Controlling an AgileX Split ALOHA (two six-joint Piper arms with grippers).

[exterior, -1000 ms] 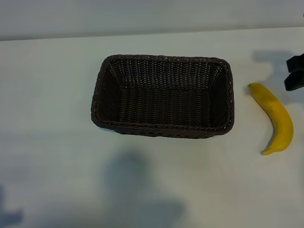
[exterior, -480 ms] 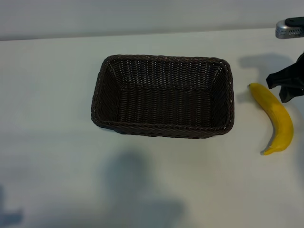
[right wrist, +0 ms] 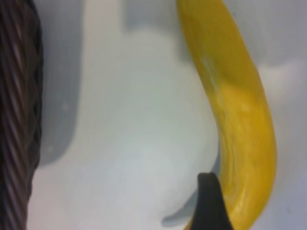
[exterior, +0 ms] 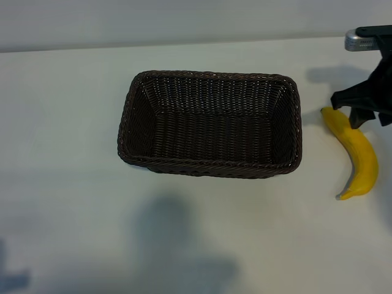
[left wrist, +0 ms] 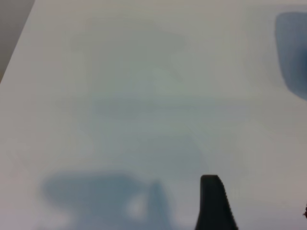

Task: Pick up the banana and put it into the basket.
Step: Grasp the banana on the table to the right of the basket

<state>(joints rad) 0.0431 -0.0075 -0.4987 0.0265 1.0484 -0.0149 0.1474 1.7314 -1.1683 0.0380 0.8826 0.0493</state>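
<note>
The banana point(exterior: 359, 154) lies on the white table to the right of the basket point(exterior: 211, 75), curved, with its far end pointing toward the basket's corner. The basket is dark-brown wicker and holds nothing. My right gripper point(exterior: 361, 111) hovers open over the banana's far end. Nothing is between its jaws. In the right wrist view the banana point(right wrist: 240, 120) runs close beside one black fingertip point(right wrist: 209, 201), with the basket wall point(right wrist: 19, 120) at the side. The left arm is outside the exterior view. Its wrist view shows one black fingertip point(left wrist: 214, 203) over bare table.
White tabletop point(exterior: 67, 184) surrounds the basket on every side. A grey band point(exterior: 184, 21) runs along the table's far edge. Arm shadows fall on the near part of the table.
My right gripper has come in from the right edge and moved left, from beside the banana to over its far end. Banana and basket have not moved.
</note>
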